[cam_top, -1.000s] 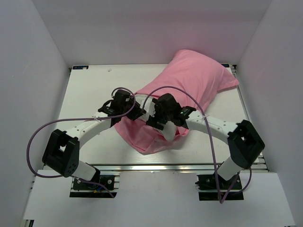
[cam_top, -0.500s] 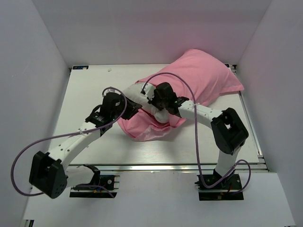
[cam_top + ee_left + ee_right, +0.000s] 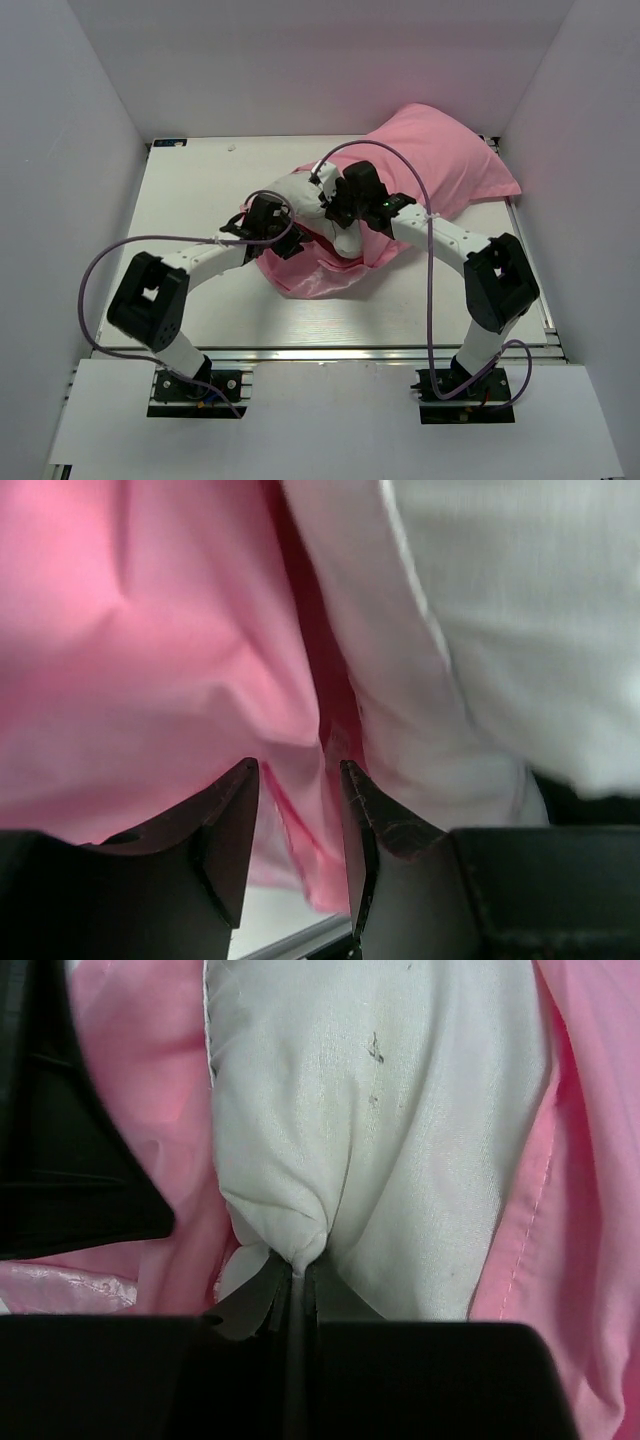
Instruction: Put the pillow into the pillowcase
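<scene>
The pink pillowcase lies slantwise across the table, its bulk at the back right and its open end crumpled near the middle. The white pillow sticks out of that open end. My right gripper is over the opening. In the right wrist view it is shut on a pinched corner of the pillow, with pillowcase on both sides. My left gripper is at the opening's left edge. Its jaws stand apart, a hem of the pillowcase passing between them beside the pillow.
The white table is walled in by white panels on the left, back and right. A metal rail runs along the near edge. Purple cables loop off both arms over the table.
The right gripper has closed on the pillow's corner and moved back towards the pillowcase. The left arm has swung in towards the opening. The pillowcase's bulk has shifted slightly right.
</scene>
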Controlling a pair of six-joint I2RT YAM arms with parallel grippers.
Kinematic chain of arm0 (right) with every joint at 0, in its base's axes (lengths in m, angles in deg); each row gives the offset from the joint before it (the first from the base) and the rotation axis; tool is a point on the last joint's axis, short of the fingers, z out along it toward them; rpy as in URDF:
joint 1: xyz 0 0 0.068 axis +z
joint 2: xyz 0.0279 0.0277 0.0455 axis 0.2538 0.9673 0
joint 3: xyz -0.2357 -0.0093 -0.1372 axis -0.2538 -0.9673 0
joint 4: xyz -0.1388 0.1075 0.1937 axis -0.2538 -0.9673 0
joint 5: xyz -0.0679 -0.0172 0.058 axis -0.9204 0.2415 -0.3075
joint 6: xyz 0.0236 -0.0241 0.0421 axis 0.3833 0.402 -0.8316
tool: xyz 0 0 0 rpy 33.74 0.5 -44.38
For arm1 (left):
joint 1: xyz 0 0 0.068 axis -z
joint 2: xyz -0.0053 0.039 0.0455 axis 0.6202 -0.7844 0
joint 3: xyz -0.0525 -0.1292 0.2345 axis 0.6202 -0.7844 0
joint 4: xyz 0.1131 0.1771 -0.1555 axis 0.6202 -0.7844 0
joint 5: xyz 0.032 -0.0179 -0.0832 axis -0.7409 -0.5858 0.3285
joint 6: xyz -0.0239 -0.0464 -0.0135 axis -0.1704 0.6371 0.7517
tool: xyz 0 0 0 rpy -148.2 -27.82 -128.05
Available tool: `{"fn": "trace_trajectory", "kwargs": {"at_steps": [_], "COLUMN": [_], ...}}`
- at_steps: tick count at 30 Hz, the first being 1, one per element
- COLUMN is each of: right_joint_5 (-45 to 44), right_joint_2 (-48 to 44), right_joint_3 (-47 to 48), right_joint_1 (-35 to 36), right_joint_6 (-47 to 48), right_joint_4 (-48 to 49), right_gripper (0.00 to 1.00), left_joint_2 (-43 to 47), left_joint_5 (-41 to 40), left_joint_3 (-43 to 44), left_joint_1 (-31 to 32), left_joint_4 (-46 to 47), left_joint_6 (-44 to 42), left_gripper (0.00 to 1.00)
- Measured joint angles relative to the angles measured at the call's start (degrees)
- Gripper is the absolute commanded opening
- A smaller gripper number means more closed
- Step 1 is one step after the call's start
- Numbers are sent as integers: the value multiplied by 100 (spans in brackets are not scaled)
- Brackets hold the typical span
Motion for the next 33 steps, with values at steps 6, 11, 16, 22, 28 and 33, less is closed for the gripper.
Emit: {"fn": "trace_trajectory", "kwargs": {"at_steps": [6,11,16,22,28,33], "right_joint_5": [133,153,186,271,170,-208], "right_joint_2": [0,0,0,55,295,466], "right_joint_3": [4,7,103,188,186,184], "right_joint_1": [-52,-68,-144,-210,-210,-210], "right_joint_6": [-111,-155,-282,-404,-424,-444], "right_joint_4": [-120,-129,-249,-334,-238,0], "right_gripper": [0,0,0,0,0,0], "left_joint_2": [-699,-1115,-1412,-1360,-28,1814], "left_joint_5": [-7,31,247,459,485,308], "left_joint_3": [557,896,960,743,369,387], "left_joint_1": [0,0,0,-2,0,-24], "left_joint_4": [44,-44,-197,-223,-846,-1360], "left_joint_6": [-157,-323,-586,-769,-905,-999], "left_gripper": [51,41,13,0,0,0]}}
